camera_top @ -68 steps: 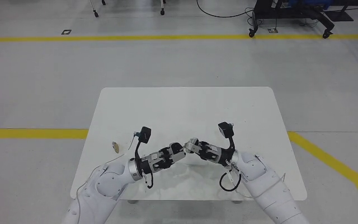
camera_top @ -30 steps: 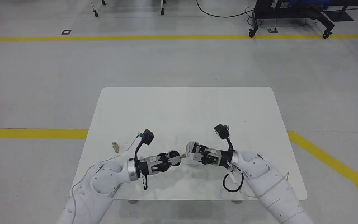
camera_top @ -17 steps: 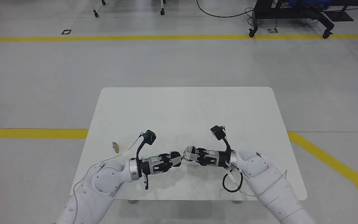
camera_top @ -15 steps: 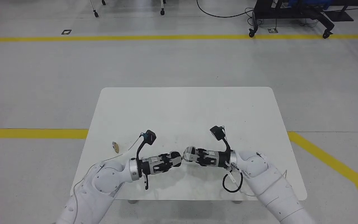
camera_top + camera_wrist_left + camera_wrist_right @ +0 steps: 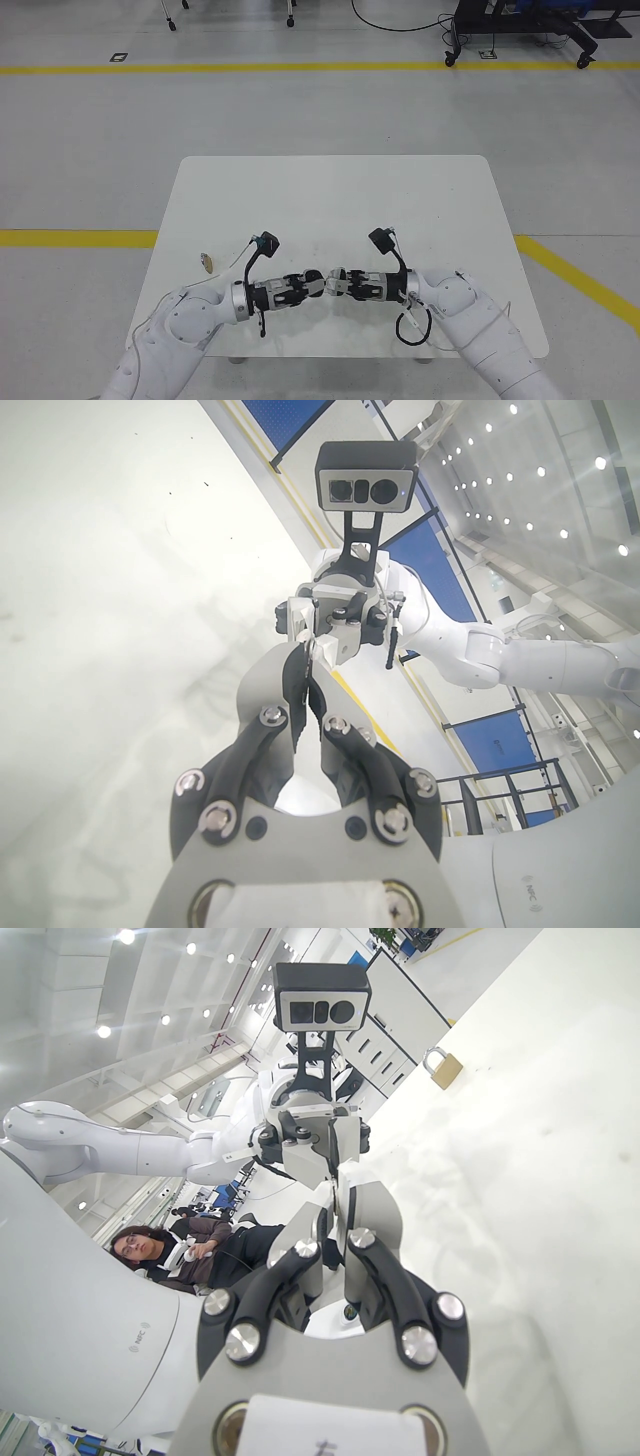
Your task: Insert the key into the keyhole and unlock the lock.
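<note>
A small silvery key point(image 5: 309, 648) sits pinched between the black pads of the left gripper point(image 5: 316, 282), whose fingers are clamped tight on it, well above the front middle of the white table point(image 5: 400, 190). The right gripper point(image 5: 334, 281) faces it tip to tip, its fingers drawn close together and meeting the left's at the key; whether they also grip the key cannot be told. The brass padlock point(image 5: 207, 263) lies flat near the table's left edge, well apart from both grippers and beside the left arm's elbow; the right wrist view shows it with its shackle closed, past the left gripper. Both forearms stretch along the table's near side and angle inward toward each other, wrists nearly level, each wrist camera standing up above its gripper
</note>
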Robot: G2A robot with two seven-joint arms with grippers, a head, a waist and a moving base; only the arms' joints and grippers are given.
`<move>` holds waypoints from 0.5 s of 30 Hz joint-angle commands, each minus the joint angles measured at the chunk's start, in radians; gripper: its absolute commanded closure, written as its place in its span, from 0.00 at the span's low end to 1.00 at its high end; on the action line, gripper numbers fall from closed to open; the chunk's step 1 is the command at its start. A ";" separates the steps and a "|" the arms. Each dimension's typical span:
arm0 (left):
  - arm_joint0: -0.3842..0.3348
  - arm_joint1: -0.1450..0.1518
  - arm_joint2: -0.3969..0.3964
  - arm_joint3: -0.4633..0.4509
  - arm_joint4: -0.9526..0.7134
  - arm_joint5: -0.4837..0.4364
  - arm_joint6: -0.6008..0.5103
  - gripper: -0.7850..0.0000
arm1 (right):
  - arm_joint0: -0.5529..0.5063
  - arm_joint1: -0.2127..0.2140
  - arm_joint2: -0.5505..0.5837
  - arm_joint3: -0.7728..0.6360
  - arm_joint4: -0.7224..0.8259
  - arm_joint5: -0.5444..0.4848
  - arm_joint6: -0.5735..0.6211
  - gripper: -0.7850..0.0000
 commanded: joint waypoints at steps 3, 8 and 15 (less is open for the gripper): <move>-0.005 0.000 0.001 0.005 -0.014 0.005 0.003 0.58 | 0.001 0.001 -0.002 0.002 -0.002 -0.001 -0.002 1.00; -0.007 -0.001 0.003 0.008 -0.017 0.008 0.005 0.00 | -0.002 0.003 0.000 0.002 0.004 -0.014 -0.003 1.00; -0.010 0.001 -0.007 0.014 -0.020 0.004 0.019 0.00 | -0.006 0.009 0.008 0.004 0.016 -0.026 -0.016 1.00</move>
